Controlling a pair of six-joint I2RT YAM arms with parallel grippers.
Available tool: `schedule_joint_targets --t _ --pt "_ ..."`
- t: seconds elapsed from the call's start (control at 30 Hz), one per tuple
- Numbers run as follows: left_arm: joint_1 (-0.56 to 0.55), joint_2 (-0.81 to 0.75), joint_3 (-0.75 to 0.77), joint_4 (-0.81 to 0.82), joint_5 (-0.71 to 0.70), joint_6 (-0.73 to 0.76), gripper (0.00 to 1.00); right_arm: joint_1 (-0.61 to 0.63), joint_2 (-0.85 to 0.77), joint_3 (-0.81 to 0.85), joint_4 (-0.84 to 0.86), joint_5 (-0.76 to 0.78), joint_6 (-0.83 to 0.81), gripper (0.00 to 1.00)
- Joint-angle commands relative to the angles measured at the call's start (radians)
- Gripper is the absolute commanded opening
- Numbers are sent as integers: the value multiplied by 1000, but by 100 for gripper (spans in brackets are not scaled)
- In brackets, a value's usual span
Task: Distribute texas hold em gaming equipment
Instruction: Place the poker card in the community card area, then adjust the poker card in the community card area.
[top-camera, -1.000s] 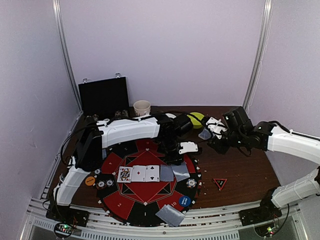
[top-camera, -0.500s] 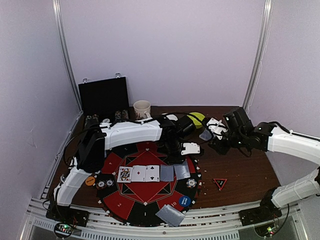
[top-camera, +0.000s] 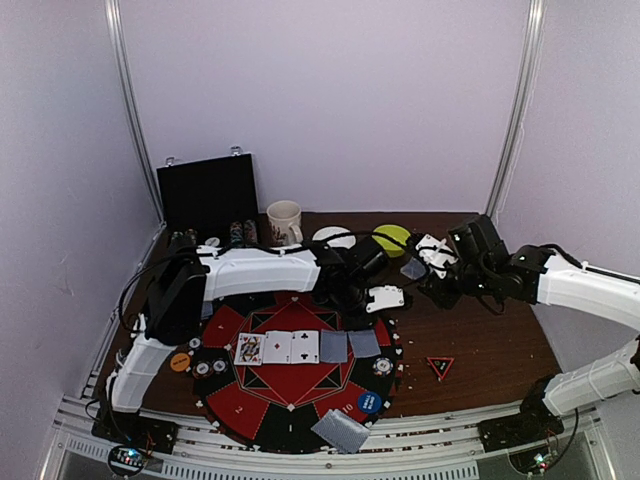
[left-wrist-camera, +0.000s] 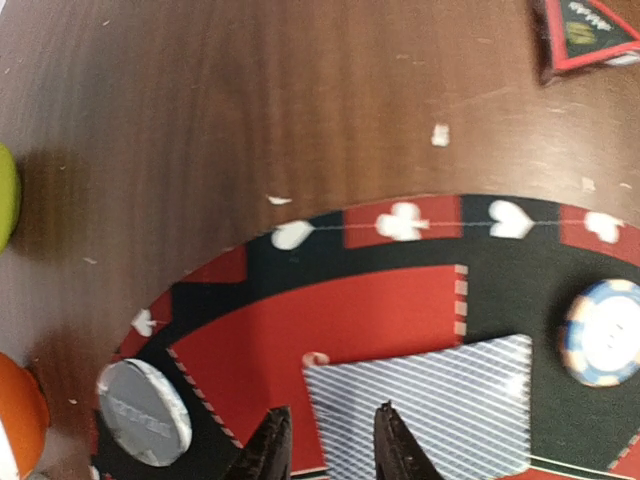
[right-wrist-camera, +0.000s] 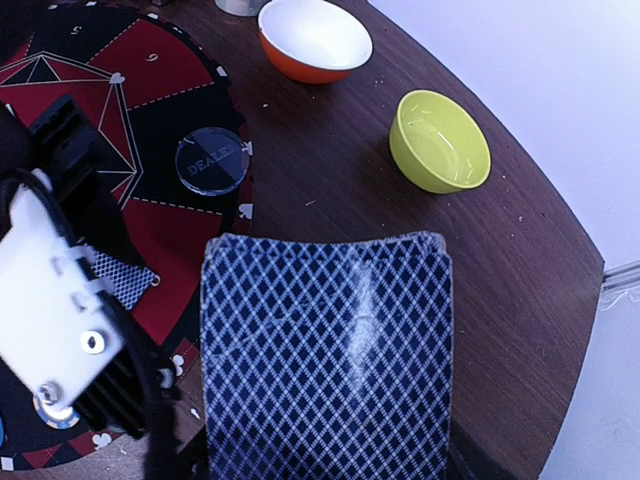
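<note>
Card newly lies flat on mat; I note left gripper jaws parted above it, right gripper pinching deck. Dealing proceeds.

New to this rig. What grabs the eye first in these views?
The round red-and-black mat fills the near middle of the table, with a row of five cards across it, three face up and two face down. The left gripper hangs open over the rightmost face-down card. The right gripper holds a deck of cards above the table, right of the mat.
</note>
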Motion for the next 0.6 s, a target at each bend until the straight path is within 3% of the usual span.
schedule_joint_targets --t 0.0,0.23,0.57 --pt "-33 -127 -138 245 154 -68 24 -27 11 15 1 56 42 55" --pt "-54 -83 -124 287 182 -86 21 -70 37 22 1 72 63 55" --pt "-56 27 -61 201 82 -58 15 -122 39 22 12 73 83 55"
